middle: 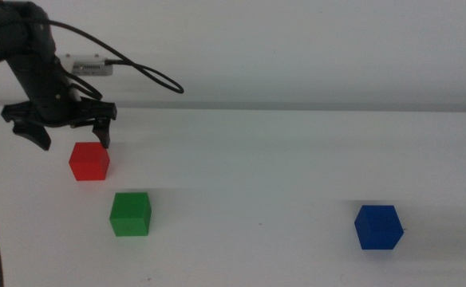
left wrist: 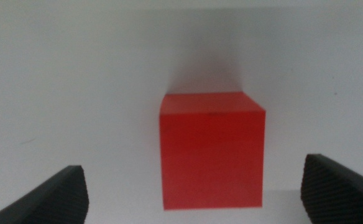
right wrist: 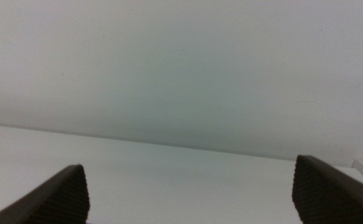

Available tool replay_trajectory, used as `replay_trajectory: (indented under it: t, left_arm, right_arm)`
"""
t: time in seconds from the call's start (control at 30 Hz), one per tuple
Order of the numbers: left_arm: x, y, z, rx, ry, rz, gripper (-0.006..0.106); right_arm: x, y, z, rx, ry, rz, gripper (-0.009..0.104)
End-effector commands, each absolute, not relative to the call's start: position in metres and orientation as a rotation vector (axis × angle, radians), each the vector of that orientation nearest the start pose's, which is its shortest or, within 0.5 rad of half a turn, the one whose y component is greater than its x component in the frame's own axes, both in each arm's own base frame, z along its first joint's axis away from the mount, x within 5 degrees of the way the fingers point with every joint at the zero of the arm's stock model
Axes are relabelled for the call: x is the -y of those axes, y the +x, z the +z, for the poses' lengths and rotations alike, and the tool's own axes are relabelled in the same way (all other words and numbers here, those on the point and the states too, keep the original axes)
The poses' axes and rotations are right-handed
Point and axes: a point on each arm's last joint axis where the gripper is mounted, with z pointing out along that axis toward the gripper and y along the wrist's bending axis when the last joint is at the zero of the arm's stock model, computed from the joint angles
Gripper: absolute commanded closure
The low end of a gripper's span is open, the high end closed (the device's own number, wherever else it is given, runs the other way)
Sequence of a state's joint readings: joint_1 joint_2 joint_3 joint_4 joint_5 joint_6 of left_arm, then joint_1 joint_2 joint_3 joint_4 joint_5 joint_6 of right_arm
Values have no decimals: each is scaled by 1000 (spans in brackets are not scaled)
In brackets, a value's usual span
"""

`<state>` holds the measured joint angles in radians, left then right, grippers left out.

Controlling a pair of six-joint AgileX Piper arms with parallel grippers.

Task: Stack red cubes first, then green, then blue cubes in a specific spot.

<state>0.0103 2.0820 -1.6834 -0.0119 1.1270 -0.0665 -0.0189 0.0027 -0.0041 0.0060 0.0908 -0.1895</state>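
Observation:
The red cube sits on the white table at the left, and the left wrist view shows the red cube close up between the jaws. My left gripper hovers open just above and behind it, jaws spread wide and not touching it. The green cube rests in front of the red one, a short gap apart. Far to the right lies the blue cube. My right gripper is open, out of the middle view, seeing only bare table and wall. The specific spot is unmarked tabletop.
A black cable loops from the left arm across the back wall. The white table stretches bare between the green and blue cubes.

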Motion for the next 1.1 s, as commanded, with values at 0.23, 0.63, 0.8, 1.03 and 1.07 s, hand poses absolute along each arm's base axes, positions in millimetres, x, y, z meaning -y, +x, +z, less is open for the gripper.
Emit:
replay_trajectory:
  t: [0.23, 0.63, 0.8, 1.03, 1.07]
  left_arm:
    - [-2, 440, 185, -2987, -125, -47, 10]
    - [-2, 445, 158, -3026, -130, -49, 11]
    - [-2, 445, 154, -3032, -132, -40, 33]
    - [-3, 439, 175, -3030, -178, -31, 102]
    - [-3, 436, 186, -3022, -184, -18, 102]
  right_arm:
    - [1, 55, 194, -1573, -138, -177, 8]
    - [1, 55, 194, -1573, -138, -177, 8]
    - [1, 55, 194, -1573, -138, -177, 8]
    - [1, 55, 194, -1573, -138, -177, 8]
    - [1, 55, 194, -1573, -138, -177, 8]
